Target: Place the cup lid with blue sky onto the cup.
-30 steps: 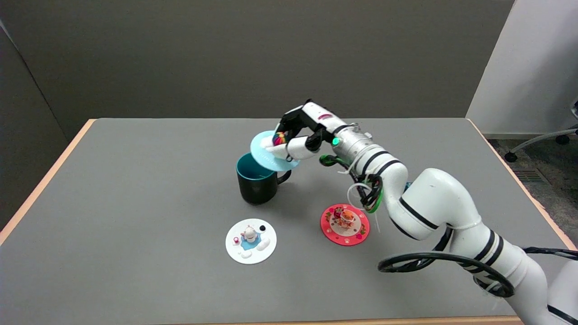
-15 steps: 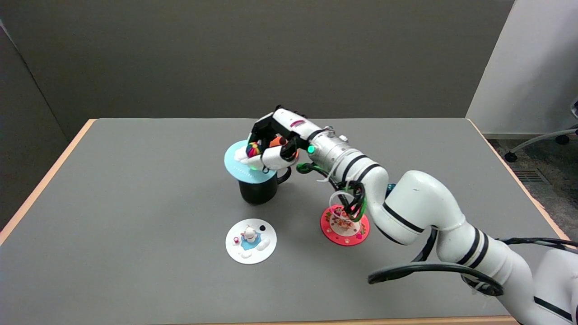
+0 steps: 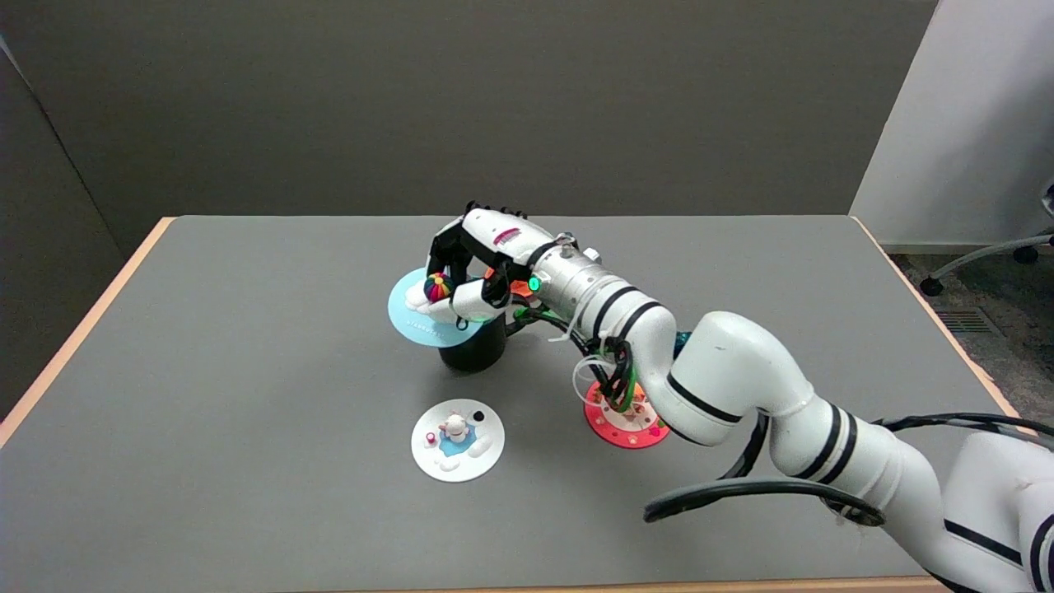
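Grey table (image 3: 247, 461), frame centre: right hand (image 3: 469, 272) has swept left over the last second, fingers closed on the sky-blue lid (image 3: 416, 317) by its knob. Lid now overshoots the dark cup (image 3: 473, 350), overhanging its left rim; likely needs recentring before release.

Moved further left with the sky-blue lid (image 3: 416, 317) held in the right hand (image 3: 469, 272); lid now overhanging the left rim of the black cup (image 3: 476, 350), no longer centred. Arm now covering more of the red lid (image 3: 626, 424).
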Robot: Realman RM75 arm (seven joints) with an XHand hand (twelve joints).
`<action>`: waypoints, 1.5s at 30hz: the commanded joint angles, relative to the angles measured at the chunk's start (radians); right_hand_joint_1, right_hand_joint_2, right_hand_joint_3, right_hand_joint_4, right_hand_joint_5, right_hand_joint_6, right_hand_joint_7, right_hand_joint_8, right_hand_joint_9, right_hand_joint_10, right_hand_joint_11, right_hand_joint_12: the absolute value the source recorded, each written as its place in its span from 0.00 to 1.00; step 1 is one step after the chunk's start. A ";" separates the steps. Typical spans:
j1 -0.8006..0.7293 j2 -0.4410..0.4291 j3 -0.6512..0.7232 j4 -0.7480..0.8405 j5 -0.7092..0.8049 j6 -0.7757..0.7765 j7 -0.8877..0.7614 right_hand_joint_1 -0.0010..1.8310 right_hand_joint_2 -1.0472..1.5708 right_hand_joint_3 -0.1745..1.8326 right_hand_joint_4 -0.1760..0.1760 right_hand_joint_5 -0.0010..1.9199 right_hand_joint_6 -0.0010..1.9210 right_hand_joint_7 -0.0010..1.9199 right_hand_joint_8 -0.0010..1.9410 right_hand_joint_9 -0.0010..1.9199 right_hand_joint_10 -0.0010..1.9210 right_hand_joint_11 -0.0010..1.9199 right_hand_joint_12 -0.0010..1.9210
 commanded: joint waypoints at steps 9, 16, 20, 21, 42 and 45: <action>0.128 0.010 -0.053 0.153 0.057 -0.050 -0.025 0.65 0.84 0.16 0.28 0.40 0.60 0.43 0.74 0.21 0.60 0.21 0.12; 0.151 0.028 -0.057 0.221 0.103 -0.050 -0.028 0.65 0.84 0.16 0.28 0.40 0.60 0.43 0.73 0.21 0.61 0.21 0.12; 0.156 0.035 -0.043 0.235 0.103 -0.052 -0.072 0.65 0.84 0.16 0.29 0.40 0.60 0.43 0.73 0.22 0.61 0.21 0.12; 0.156 0.035 -0.031 0.241 0.103 -0.052 -0.077 0.65 0.83 0.16 0.28 0.40 0.60 0.44 0.73 0.22 0.61 0.21 0.12; 0.167 0.055 -0.020 0.225 0.163 -0.052 -0.081 0.65 0.84 0.15 0.28 0.41 0.58 0.45 0.71 0.24 0.62 0.22 0.13; 0.167 0.059 -0.022 0.217 0.174 -0.052 -0.082 0.66 0.84 0.14 0.28 0.42 0.57 0.45 0.70 0.24 0.62 0.22 0.14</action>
